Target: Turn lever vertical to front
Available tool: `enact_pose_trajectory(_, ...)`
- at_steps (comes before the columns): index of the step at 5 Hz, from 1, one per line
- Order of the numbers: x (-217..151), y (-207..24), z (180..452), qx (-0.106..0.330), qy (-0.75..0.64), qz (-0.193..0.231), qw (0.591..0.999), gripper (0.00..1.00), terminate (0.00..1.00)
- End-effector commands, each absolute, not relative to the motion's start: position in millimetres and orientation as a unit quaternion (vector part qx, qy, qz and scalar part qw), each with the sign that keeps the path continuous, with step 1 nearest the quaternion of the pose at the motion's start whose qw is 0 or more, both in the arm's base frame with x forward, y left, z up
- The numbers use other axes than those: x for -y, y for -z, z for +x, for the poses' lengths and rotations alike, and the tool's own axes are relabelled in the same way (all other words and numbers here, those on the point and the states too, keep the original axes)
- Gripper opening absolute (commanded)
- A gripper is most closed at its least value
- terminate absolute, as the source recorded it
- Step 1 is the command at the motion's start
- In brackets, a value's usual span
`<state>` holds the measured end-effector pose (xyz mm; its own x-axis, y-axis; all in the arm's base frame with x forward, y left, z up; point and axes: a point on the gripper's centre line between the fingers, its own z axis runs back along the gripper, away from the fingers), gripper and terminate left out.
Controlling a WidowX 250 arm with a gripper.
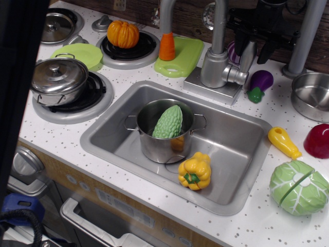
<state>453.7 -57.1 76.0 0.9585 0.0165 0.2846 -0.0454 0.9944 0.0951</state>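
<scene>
The silver faucet body stands behind the sink, with the tall spout pipe rising from it. The lever is a short silver rod standing upright on the body's right side, joined to it by a stubby knuckle. My black gripper hangs over the lever's top from the upper right. Its jaws stand apart, one on each side of the rod's upper end, and I see no contact. The lever's tip is partly hidden by the gripper.
The sink holds a steel pot with a green gourd and a yellow pepper. A purple eggplant, a grey slanted pole and a steel bowl are right of the faucet. A dark blurred band covers the left edge.
</scene>
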Motion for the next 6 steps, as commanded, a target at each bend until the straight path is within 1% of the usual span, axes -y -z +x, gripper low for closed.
enact_pose_trajectory(1, 67, -103, 432, 0.152, -0.06, 0.024, 0.986, 0.0, 0.0)
enact_pose_trajectory(2, 70, -104, 422, 0.148, -0.07, 0.026, 0.986, 0.0, 0.0)
enact_pose_trajectory(4, 70, -98, 412, 0.134, -0.08, 0.012, 0.988, 0.0, 0.0)
enact_pose_trajectory(5, 74, -102, 406, 0.126, -0.087, 0.026, 0.988, 0.0, 0.0)
enact_pose_trajectory(6, 81, -99, 398, 0.122, -0.096, 0.038, 0.987, 0.0, 0.0)
